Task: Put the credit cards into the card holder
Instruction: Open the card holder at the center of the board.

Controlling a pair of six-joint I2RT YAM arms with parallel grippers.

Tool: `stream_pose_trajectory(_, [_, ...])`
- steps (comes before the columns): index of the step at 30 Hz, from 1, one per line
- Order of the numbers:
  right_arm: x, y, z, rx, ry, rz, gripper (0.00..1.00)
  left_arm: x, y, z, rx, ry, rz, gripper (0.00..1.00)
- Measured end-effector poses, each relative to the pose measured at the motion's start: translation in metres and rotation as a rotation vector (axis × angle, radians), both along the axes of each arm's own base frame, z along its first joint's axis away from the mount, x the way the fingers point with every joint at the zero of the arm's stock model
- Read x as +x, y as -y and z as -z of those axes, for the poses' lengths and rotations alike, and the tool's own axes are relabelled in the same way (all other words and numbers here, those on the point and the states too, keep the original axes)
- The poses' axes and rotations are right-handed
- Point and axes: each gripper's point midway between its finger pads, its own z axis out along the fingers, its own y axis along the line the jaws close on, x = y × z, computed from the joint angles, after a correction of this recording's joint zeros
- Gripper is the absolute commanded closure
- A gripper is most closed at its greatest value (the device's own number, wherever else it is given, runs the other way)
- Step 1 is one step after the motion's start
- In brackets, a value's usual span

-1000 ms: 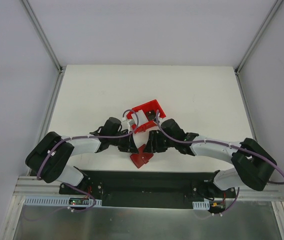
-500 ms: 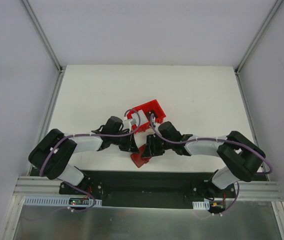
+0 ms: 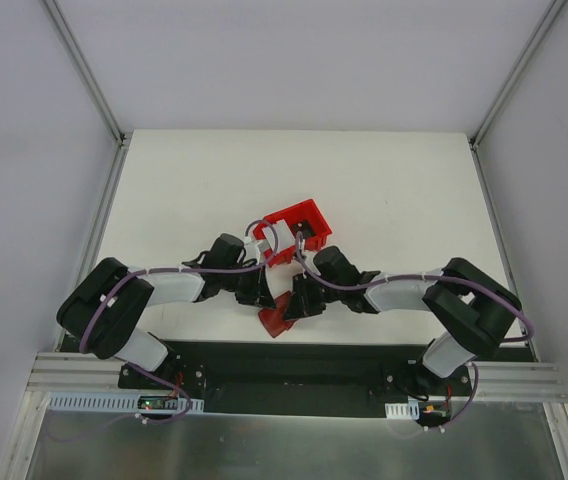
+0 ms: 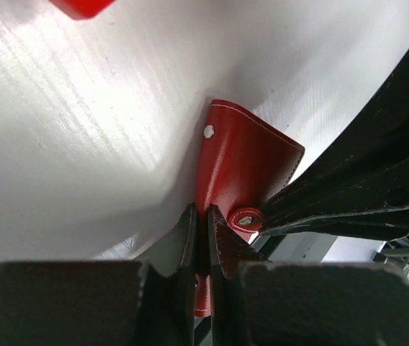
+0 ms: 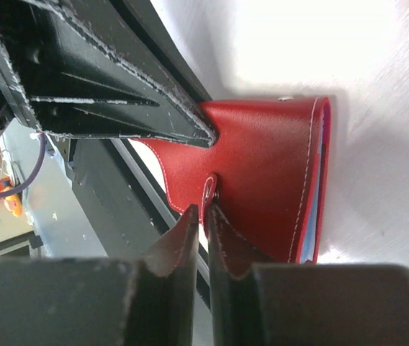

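Observation:
The card holder (image 3: 275, 322) is a dark-red wallet lying folded near the table's front edge, between both grippers. My left gripper (image 4: 203, 216) is shut on one edge of the card holder (image 4: 244, 162). My right gripper (image 5: 204, 213) has its jaws pinched on the snap tab (image 5: 209, 189) of the card holder (image 5: 262, 166). A thin grey-blue edge of a credit card (image 5: 319, 184) shows inside the fold. In the top view the left gripper (image 3: 266, 297) and right gripper (image 3: 290, 306) meet over the wallet and hide part of it.
A bright red open-fronted bin (image 3: 301, 220) stands just behind the grippers, with its corner (image 4: 82, 7) showing in the left wrist view. The black base rail (image 3: 284, 365) runs close below the wallet along the table's near edge.
The right arm has swung left toward the card holder, and its jaws have narrowed onto the snap tab. The left gripper has kept its hold, and the wallet has shifted slightly.

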Motion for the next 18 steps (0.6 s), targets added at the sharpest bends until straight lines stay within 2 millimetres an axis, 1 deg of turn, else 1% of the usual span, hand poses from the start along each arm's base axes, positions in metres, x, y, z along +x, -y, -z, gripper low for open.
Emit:
stream_pose_trajectory(1, [-0.001, 0.0, 0.001, -0.001, -0.001, -0.003, 1.0, 0.001, -0.001, 0.001, 0.006, -0.008, -0.014, 1.0])
stream_pose_trajectory(11, [-0.007, -0.005, -0.001, 0.024, 0.057, -0.069, 0.99, 0.003, -0.008, 0.006, 0.04, -0.079, -0.112, 1.0])
stream_pose_trajectory(12, [-0.01, -0.005, -0.002, 0.03, 0.051, -0.085, 0.99, 0.005, -0.009, 0.007, 0.046, -0.082, -0.125, 1.0])
stream_pose_trajectory(15, [-0.029, -0.003, 0.001, 0.037, 0.039, -0.159, 0.99, 0.012, -0.013, 0.007, 0.056, -0.074, -0.171, 1.0])
stream_pose_trajectory(16, [-0.03, -0.002, 0.001, 0.036, 0.04, -0.169, 0.98, 0.01, -0.014, 0.008, 0.057, -0.081, -0.176, 1.0])
stream_pose_trajectory(18, [-0.032, -0.001, 0.002, 0.035, 0.046, -0.185, 0.86, 0.01, -0.015, 0.009, 0.057, -0.092, -0.186, 1.0])
